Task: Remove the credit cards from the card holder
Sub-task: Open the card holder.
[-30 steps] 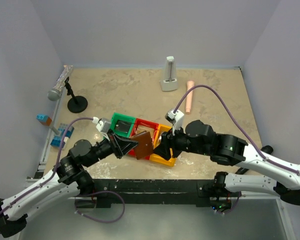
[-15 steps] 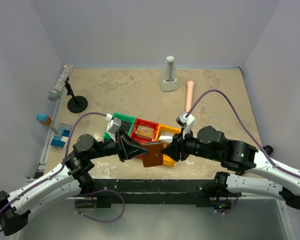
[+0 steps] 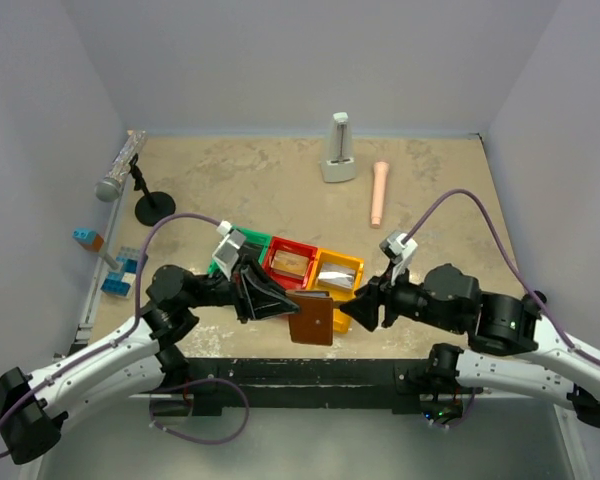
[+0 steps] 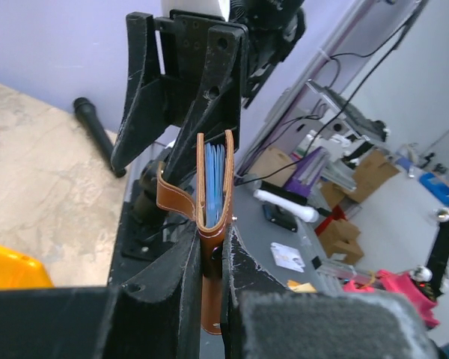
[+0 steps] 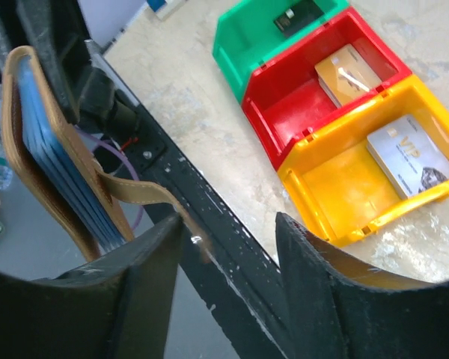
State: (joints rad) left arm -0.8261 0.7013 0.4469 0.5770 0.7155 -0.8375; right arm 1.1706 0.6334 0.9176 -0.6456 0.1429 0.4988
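Observation:
The brown card holder (image 3: 311, 322) hangs over the table's near edge with my left gripper (image 3: 280, 300) shut on it. The left wrist view shows it edge-on (image 4: 213, 196), pinched at its fold, with blue inner layers visible; I cannot tell whether cards sit among them. My right gripper (image 3: 353, 311) is just to its right, open and holding nothing. In the right wrist view the card holder (image 5: 49, 168) is to the left of the open gripper (image 5: 228, 250), its strap touching the left finger. A gold credit card (image 5: 349, 72) lies in the red bin (image 3: 291, 262), a silver one (image 5: 412, 157) in the yellow bin (image 3: 339, 273).
A green bin (image 3: 242, 248) with a small dark item adjoins the red bin. A microphone on a stand (image 3: 123, 172) and blue blocks (image 3: 121, 272) are at the left. A white stand (image 3: 338, 150) and a pink cylinder (image 3: 380, 192) are at the back.
My left gripper carried the card holder from over the bins toward the near edge. The right gripper drew back to the right, away from the yellow bin.

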